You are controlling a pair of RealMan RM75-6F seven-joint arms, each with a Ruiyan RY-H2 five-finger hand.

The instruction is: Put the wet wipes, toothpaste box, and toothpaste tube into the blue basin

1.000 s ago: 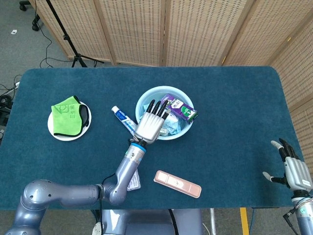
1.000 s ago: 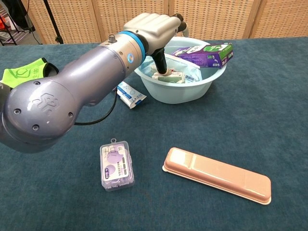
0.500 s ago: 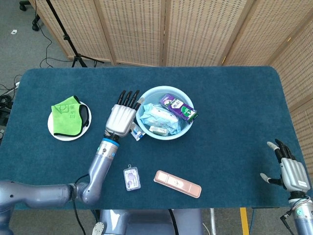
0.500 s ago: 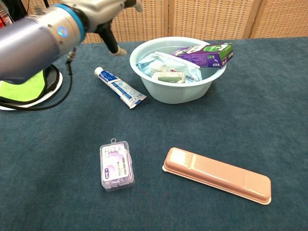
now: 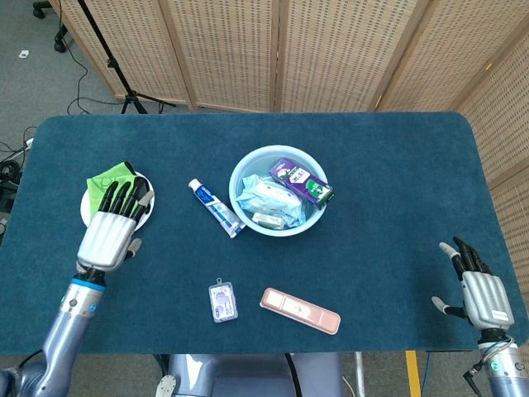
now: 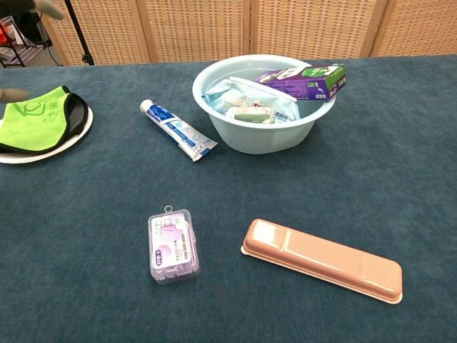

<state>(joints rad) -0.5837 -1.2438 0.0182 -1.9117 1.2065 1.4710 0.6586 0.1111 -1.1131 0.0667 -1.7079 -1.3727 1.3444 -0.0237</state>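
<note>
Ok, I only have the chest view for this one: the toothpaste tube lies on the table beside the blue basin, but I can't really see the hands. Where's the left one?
Observer: In the head view the left hand is at the table's left side, overlapping the white plate with the green cloth. Its fingers are spread and it holds nothing.
Operator: And the right?
Observer: The right hand is by the table's near right edge, open and empty, far from the blue basin.
Operator: Which hand is nearer the tube?
Observer: The left one. The toothpaste tube lies between it and the basin.
</note>
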